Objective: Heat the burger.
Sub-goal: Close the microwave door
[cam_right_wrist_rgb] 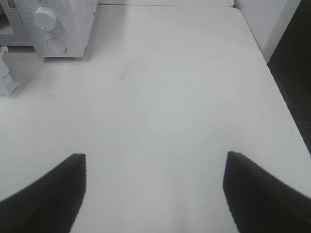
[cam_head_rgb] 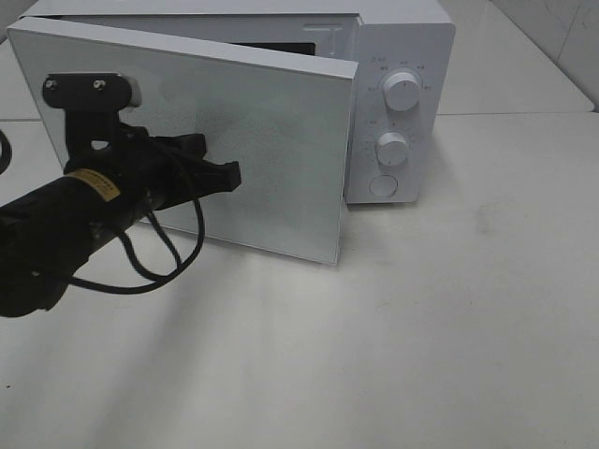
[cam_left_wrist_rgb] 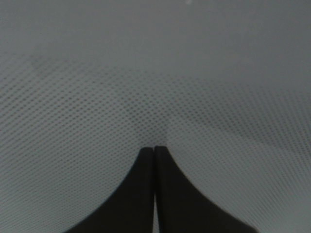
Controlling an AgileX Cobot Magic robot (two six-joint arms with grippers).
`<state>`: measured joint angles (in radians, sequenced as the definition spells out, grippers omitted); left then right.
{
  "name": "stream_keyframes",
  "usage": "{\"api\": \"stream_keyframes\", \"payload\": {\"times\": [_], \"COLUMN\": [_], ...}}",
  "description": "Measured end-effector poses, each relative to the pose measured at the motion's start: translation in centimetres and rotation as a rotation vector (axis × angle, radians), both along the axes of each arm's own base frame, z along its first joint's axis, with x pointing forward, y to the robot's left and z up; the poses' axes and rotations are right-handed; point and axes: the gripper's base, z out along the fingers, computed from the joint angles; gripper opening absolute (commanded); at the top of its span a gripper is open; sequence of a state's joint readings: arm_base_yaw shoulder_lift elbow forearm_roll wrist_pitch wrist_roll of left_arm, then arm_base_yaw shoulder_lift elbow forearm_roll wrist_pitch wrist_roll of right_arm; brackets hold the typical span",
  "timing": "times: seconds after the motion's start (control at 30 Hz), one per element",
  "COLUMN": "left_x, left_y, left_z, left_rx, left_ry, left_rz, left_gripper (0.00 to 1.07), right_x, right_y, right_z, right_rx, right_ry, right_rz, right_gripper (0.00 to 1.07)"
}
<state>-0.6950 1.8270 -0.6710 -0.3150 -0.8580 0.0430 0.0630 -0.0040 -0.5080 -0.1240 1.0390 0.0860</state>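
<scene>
Closest to me, the right tool (cam_right_wrist_rgb: 154,155) hangs over the bare white surface (cam_right_wrist_rgb: 184,97), its jaws spread wide with nothing between them. Further in, the black left arm reaches across to the microwave (cam_head_rgb: 402,56), and the left tool (cam_head_rgb: 229,173) is pinched shut, empty, its tips right up against the dotted outer face of the door (cam_head_rgb: 281,131). That door stands ajar, a dark gap showing along its top edge. Beyond it, two white knobs (cam_head_rgb: 402,91) and a round button (cam_head_rgb: 383,185) sit on the control panel. Where the burger is I cannot tell.
</scene>
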Motion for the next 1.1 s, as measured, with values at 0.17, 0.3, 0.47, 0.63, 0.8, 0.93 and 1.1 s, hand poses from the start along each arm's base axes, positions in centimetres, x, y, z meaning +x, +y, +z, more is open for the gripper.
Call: {"api": "stream_keyframes", "payload": {"times": [0.17, 0.3, 0.47, 0.63, 0.8, 0.93, 1.1], "left_x": [1.7, 3.2, 4.4, 4.9, 5.8, 6.2, 6.4], "left_y": [-1.8, -2.7, -3.8, -5.3, -6.1, -7.0, -7.5], "left_z": [0.8, 1.1, 1.5, 1.3, 1.3, 1.2, 0.9], "left_rx": [0.022, 0.021, 0.045, 0.080, 0.098, 0.123, 0.139], "left_ry": [-0.010, 0.005, 0.018, 0.042, 0.057, 0.083, 0.115], "left_rz": [0.026, 0.069, 0.078, 0.047, 0.058, 0.038, 0.011], "left_gripper": [0.00, 0.00, 0.00, 0.00, 0.00, 0.00, 0.00], "right_x": [0.0, 0.0, 0.0, 0.0, 0.0, 0.0, 0.0], "right_y": [0.0, 0.0, 0.0, 0.0, 0.0, 0.0, 0.0], "right_z": [0.0, 0.0, 0.0, 0.0, 0.0, 0.0, 0.0], "right_rx": [0.000, 0.000, 0.000, 0.000, 0.000, 0.000, 0.000], "right_ry": [0.000, 0.000, 0.000, 0.000, 0.000, 0.000, 0.000], "right_rz": [0.000, 0.000, 0.000, 0.000, 0.000, 0.000, 0.000], "right_gripper": [0.76, 0.76, 0.76, 0.76, 0.76, 0.76, 0.76]}}
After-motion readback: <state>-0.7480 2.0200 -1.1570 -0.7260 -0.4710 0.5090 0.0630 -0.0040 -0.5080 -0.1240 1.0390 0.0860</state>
